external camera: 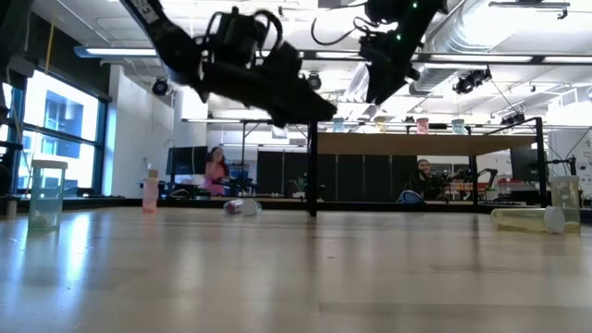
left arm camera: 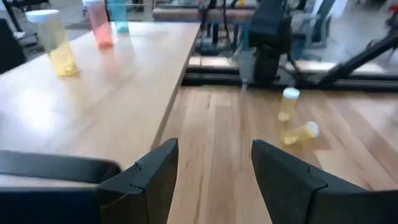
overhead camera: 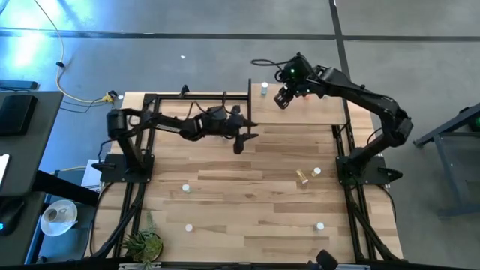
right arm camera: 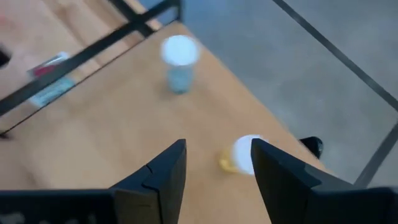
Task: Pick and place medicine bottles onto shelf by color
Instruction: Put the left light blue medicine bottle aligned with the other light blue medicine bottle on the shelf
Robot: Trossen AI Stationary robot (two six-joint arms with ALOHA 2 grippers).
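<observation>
Right fingers (right arm camera: pixel 168 180) open above upright, cap-up yellow bottle (right arm camera: pixel 239 157).

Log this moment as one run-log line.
right claw: open above shelf, over yellow bottle, blue bottle beyond | left claw: open, empty, by shelf edge

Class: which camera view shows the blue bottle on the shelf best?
The right wrist view: the blue bottle stands upright, unblocked, beyond the open right gripper. The high view shows it only small; the left wrist view cuts off its top; the low view leaves it unclear.
</observation>
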